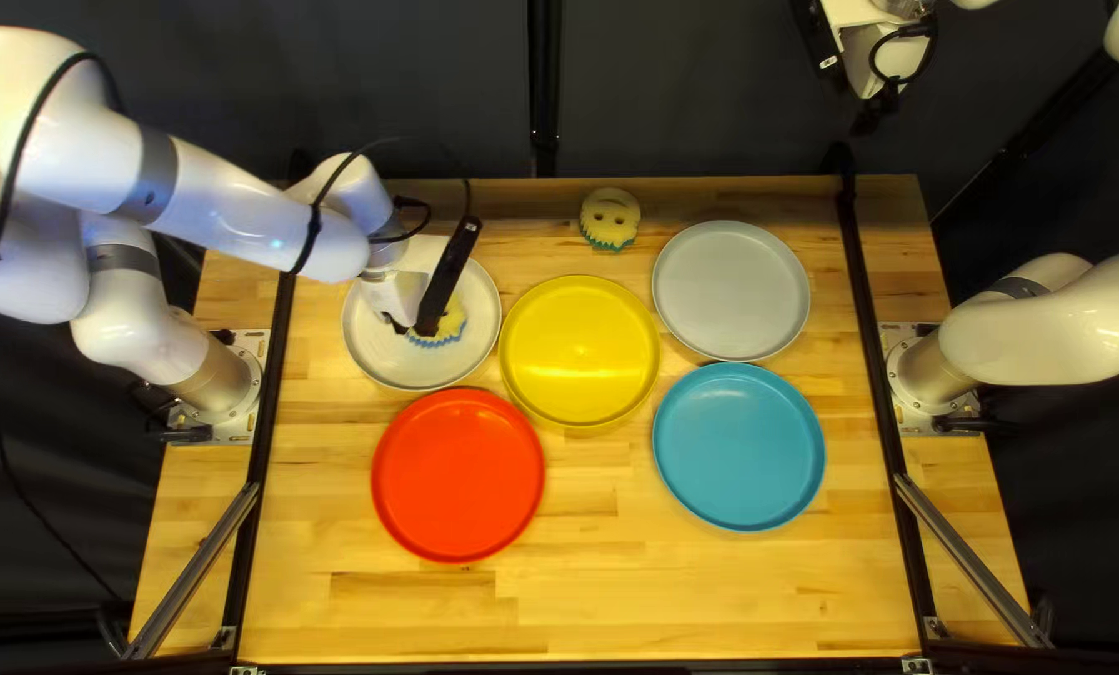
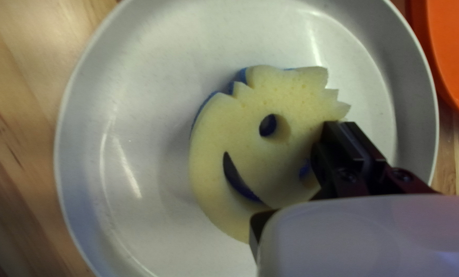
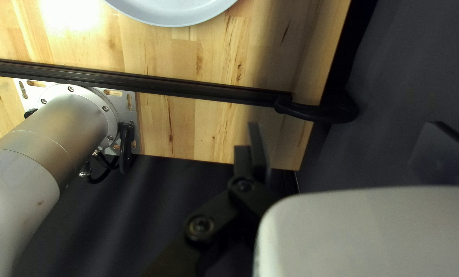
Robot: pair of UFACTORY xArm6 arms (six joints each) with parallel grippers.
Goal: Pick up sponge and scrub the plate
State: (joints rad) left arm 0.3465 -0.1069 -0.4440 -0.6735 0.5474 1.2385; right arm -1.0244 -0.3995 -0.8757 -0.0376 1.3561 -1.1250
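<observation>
White plate (image 2: 152, 92): the landmark, a pale, round plate, with the sponge over its inner floor.
Smiley-face sponge (image 2: 239, 123): within the white plate's rim, yellow face up, blue layer toward the plate; whether it touches the plate I cannot tell.
Left gripper (image 2: 347, 123): over the white plate, apparently clenched on the sponge's rim, one finger on the face side near an eye hole, the other beyond the edge.
Key relation: most of the sponge spreads from the grip across the white plate's middle.
Nearer arm: the left, plainly.
Right gripper (image 3: 347, 131): fingers spread, grasping nothing, well apart from the white plate.
Next move: likely a light press, then strokes inside the white plate's rim.
Risk: held off-centre, the sponge could twist or fold.
</observation>
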